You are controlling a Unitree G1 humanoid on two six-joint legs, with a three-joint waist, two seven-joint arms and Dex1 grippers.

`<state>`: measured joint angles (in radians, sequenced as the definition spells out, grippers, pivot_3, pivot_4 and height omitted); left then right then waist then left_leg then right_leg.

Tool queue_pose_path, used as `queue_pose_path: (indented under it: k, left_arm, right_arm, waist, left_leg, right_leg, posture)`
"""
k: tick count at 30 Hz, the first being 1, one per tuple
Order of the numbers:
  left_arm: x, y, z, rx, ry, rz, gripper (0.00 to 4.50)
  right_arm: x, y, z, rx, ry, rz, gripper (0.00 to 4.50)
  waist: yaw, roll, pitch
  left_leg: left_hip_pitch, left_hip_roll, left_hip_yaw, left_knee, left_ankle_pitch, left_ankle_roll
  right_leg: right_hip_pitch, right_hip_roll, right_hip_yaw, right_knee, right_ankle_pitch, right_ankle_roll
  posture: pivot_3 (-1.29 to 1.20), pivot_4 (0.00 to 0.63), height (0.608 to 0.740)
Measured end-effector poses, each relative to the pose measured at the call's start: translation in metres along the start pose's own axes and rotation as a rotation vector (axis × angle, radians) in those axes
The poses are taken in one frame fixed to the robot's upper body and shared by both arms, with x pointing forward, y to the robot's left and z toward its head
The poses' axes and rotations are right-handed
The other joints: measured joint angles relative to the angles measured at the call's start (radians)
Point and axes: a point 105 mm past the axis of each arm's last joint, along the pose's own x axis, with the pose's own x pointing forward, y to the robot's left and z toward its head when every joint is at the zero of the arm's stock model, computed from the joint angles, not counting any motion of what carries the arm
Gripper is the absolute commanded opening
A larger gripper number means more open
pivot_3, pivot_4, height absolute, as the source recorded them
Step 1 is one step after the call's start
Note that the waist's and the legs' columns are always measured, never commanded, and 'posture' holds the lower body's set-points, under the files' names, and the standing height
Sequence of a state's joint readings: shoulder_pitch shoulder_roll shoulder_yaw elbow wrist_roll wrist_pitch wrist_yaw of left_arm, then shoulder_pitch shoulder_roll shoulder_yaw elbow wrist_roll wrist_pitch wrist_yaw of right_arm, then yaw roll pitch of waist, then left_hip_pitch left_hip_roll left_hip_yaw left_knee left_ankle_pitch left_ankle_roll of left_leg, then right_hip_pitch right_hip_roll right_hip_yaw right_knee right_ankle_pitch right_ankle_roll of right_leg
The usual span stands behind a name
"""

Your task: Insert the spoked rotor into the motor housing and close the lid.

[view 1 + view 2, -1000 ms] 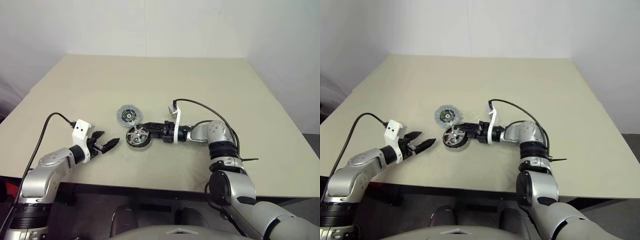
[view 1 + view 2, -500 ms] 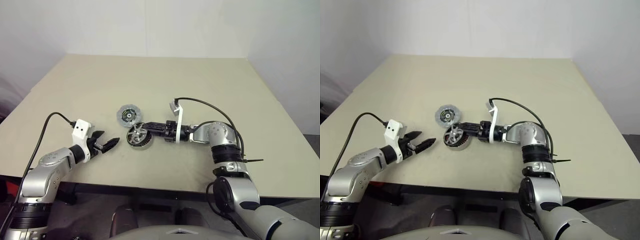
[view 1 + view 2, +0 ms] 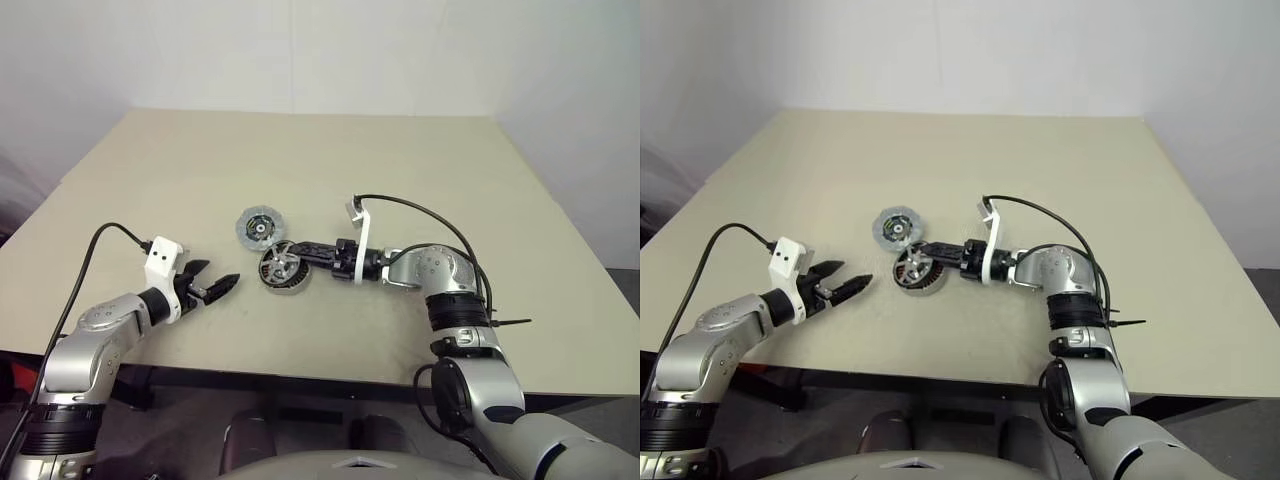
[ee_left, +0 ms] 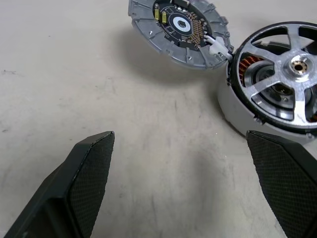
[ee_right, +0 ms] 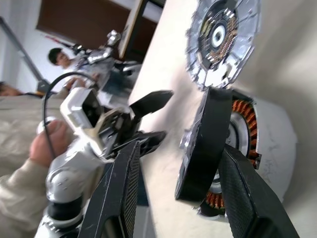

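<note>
- Since a second ago the right gripper (image 3: 296, 250) has rolled at the wrist and moved a little up and to the right; its fingers are partly spread around the spoked rotor (image 5: 205, 144), which tilts on edge at the housing's mouth.
- The lid (image 3: 258, 227) lies just behind the housing, mid-table.
- The left gripper (image 3: 212, 288) hovers wide open and empty near the table's (image 3: 300, 160) front edge.
</note>
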<state>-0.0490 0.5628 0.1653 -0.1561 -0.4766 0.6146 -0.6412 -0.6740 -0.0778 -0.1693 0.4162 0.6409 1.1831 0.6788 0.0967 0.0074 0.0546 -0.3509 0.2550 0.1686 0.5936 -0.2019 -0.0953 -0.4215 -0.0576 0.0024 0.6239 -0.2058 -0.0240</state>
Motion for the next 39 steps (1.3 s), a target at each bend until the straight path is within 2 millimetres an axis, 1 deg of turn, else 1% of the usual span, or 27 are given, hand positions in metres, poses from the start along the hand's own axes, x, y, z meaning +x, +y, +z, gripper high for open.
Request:
queue_pose_path:
  k: [4,9,14,18,20,25,27,28,31,32,35,36,37,39]
  left_arm:
    - [0.000,0.000,0.001,0.004,0.000,0.001,4.50]
    - [0.000,0.001,0.000,0.008,0.003,0.005,4.50]
    - [0.000,0.001,0.000,0.009,0.003,0.005,4.50]
    - [0.000,0.001,0.000,0.009,0.004,0.005,4.50]
    - [0.000,0.001,0.000,0.009,0.004,0.005,4.50]
    - [0.000,0.001,0.000,0.009,0.005,0.006,4.50]
    - [0.000,0.001,0.000,0.009,0.005,0.006,4.50]
    - [0.000,0.001,0.000,0.009,0.006,0.007,4.50]
    - [0.000,0.001,-0.001,0.007,0.006,0.008,4.50]
    - [0.001,0.001,-0.001,0.006,0.007,0.007,4.50]
    - [0.002,0.001,0.000,0.004,0.001,0.004,4.50]
    - [0.003,0.000,0.001,0.004,-0.001,0.003,4.50]
    - [0.003,0.000,0.001,0.004,-0.003,0.003,4.50]
    - [0.004,0.000,0.002,0.005,-0.005,0.003,4.50]
  right_arm:
    - [0.001,-0.007,0.007,-0.077,-0.041,-0.052,2.68]
    - [0.003,-0.011,0.010,-0.135,-0.067,-0.077,2.68]
    - [0.004,-0.012,0.014,-0.189,-0.106,-0.081,2.68]
    - [0.003,-0.010,0.026,-0.262,-0.187,-0.085,2.68]
    - [0.003,-0.009,0.029,-0.279,-0.205,-0.084,2.68]
    - [0.003,-0.007,0.030,-0.295,-0.215,-0.066,2.68]
    - [0.001,-0.006,0.031,-0.345,-0.202,-0.060,2.68]
    - [0.001,-0.008,0.031,-0.419,-0.175,-0.083,2.68]
    - [0.003,-0.015,0.030,-0.569,-0.116,-0.133,2.68]
    - [0.005,-0.016,0.029,-0.604,-0.098,-0.140,2.51]
    - [0.013,-0.015,0.032,-0.704,-0.064,-0.153,1.77]
    - [0.014,-0.014,0.034,-0.722,-0.063,-0.153,1.34]
    - [0.016,-0.014,0.035,-0.738,-0.060,-0.156,1.05]
    - [0.018,-0.014,0.034,-0.755,-0.052,-0.154,0.28]
  waist:
    - [-0.001,0.000,0.000]
    - [-0.001,0.000,0.000]
    - [-0.001,0.000,0.000]
    - [-0.003,0.000,0.000]
    - [-0.003,0.000,0.000]
    - [-0.003,0.000,0.000]
    - [-0.003,0.000,0.000]
    - [-0.003,0.000,0.000]
    - [-0.004,0.000,0.000]
    - [-0.004,0.000,0.000]
    - [-0.006,0.000,0.000]
    - [-0.006,0.000,0.000]
    - [-0.006,0.000,0.000]
    - [-0.006,-0.001,0.000]
  left_leg:
    - [0.000,0.000,0.000,0.000,0.000,0.000]
    - [0.000,0.000,0.000,0.000,0.000,0.000]
    - [0.000,0.000,0.000,0.000,0.000,0.000]
    - [0.000,0.000,-0.001,0.000,0.000,0.000]
    - [0.000,0.000,-0.001,0.000,0.000,0.000]
    - [0.000,0.000,-0.001,0.000,0.000,0.000]
    - [0.000,0.000,-0.001,0.000,0.000,0.000]
    - [0.000,0.000,-0.001,0.000,0.000,0.000]
    - [0.000,0.000,-0.001,0.000,0.000,0.000]
    - [0.000,0.000,-0.001,0.000,0.000,0.000]
    - [0.000,0.000,-0.001,0.001,0.000,0.000]
    - [0.000,0.000,-0.001,0.001,0.000,0.000]
    - [0.000,0.000,-0.001,0.001,0.000,0.000]
    - [0.000,0.000,-0.001,0.001,0.000,0.001]
  right_leg:
    - [0.000,0.000,0.000,0.000,0.000,0.000]
    - [0.000,0.000,0.000,0.000,0.000,0.000]
    - [0.000,0.000,0.000,0.000,0.000,0.000]
    - [0.000,0.000,0.000,0.000,0.000,0.000]
    - [0.000,0.000,0.000,0.000,0.000,0.000]
    - [0.001,0.000,0.000,0.000,0.000,0.000]
    - [0.001,0.000,0.000,0.000,0.000,0.000]
    - [0.001,0.000,0.000,0.000,0.000,0.000]
    - [0.001,0.000,0.000,0.000,0.000,0.000]
    - [0.001,0.000,0.000,0.000,0.000,0.000]
    - [0.001,0.000,0.000,0.000,0.000,0.000]
    - [0.001,0.000,0.000,0.000,0.000,0.000]
    - [0.001,0.000,0.000,0.000,0.000,0.000]
    - [0.001,0.000,0.000,0.000,0.000,0.000]
  posture:
    - [0.00,0.000,0.740]
    - [0.00,0.000,0.740]
    - [0.00,0.000,0.740]
    - [0.00,0.000,0.740]
    - [0.00,0.000,0.740]
    - [0.00,0.000,0.740]
    - [0.00,0.000,0.740]
    - [0.00,0.000,0.740]
    - [0.00,0.000,0.740]
    - [0.00,0.000,0.740]
    - [0.00,0.000,0.740]
    - [0.00,0.000,0.740]
    - [0.00,0.000,0.740]
    - [0.00,0.000,0.740]
